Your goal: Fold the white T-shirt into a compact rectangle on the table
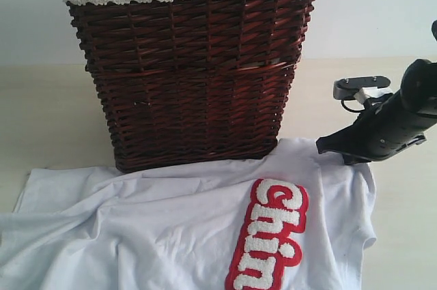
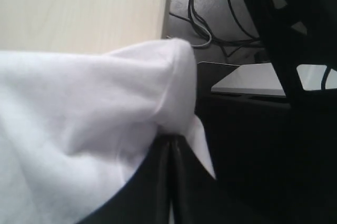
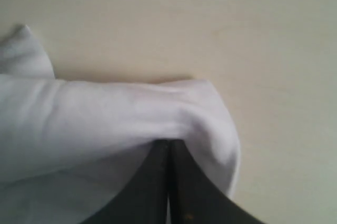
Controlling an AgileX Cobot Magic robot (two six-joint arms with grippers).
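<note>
The white shirt lies rumpled on the table, spread along the front of the wicker basket, with its far edge touching the basket's foot. The red-edged lettering runs straight away from the basket. From that I'd say the shirt's long way goes across the basket's front, side to side, not toward it.

The right claw is pressed together, pinching a fold of the white cloth. From across the room, the right arm comes down at the shirt's far edge, just beside the basket's corner on that arm's side.

The left claw is also pinched tight on a bunched edge of the shirt. It sits close to the table's edge, with cables on the floor beyond. It is out of the wide view, so I can't tell how far it is from the basket.

The right claw is plainly the one nearer the basket, and almost all the cloth lies away from the basket and across toward the left arm's side. With the basket blocking the far side, I'd expect any fold to carry that edge away from the basket, over the lettering.
</note>
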